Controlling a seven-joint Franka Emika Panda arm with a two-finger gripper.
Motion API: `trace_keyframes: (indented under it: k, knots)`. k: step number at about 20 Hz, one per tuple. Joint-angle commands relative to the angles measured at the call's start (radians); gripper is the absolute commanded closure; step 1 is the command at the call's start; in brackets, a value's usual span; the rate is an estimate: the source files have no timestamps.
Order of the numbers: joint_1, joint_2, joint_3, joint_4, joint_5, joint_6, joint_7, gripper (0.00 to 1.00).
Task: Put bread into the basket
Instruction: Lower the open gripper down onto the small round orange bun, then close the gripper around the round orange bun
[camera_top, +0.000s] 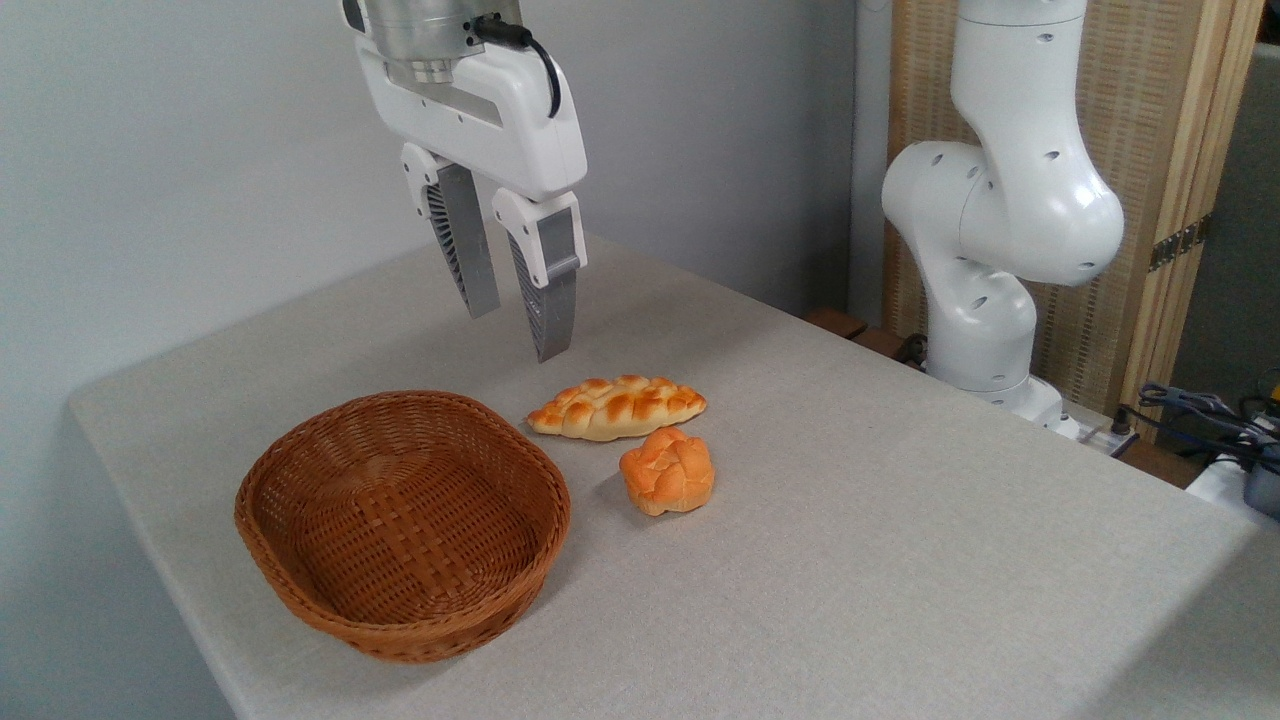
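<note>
Beige cloth covers the counter (900, 560), which fills most of the fixed camera's view and runs back to a pale grey wall. Item one, basket (290, 585): oval, reddish-brown wicker, thick rim, shallow, standing at the counter's front left with nothing in it. Item two, bread (667, 470): small, roundish knotted bun, deep orange-gold with a lumpy top, lying on the cloth just right of the basket and clear of its rim. Item three, braided loaf (617, 407): longer, paler, pointed at both ends, lying just behind the bun, the two close together; whether they touch cannot be told. Item four, gripper (515, 325): white housing entering from the top edge, hanging in the air above the counter, behind the basket and left of the loaf, tilted slightly so its tips lean to the right. Its two grey ribbed fingers (462, 245) point downward with a clear gap between them, released and holding nothing, well above every object. Item five, arm (1000, 210): white jointed column at the right rear, beside the counter's far edge, its base partway along that edge and its upper links rising out of frame. Behind it stands a wooden slatted screen (1130, 130); a bundle of cables (1200, 410) lies at the far right.
</note>
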Motion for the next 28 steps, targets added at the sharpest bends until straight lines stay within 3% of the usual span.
trace_keyframes:
  k: [1,9,17,28]
  knots:
    - [0.011,-0.006,-0.008,-0.015,-0.006,0.018,0.006,0.0]
    - [0.011,-0.023,-0.006,-0.05,-0.006,0.02,0.007,0.0]
    - [0.011,-0.221,-0.006,-0.419,-0.004,0.159,0.09,0.0]
    - [0.001,-0.219,-0.008,-0.689,0.008,0.334,0.156,0.0]
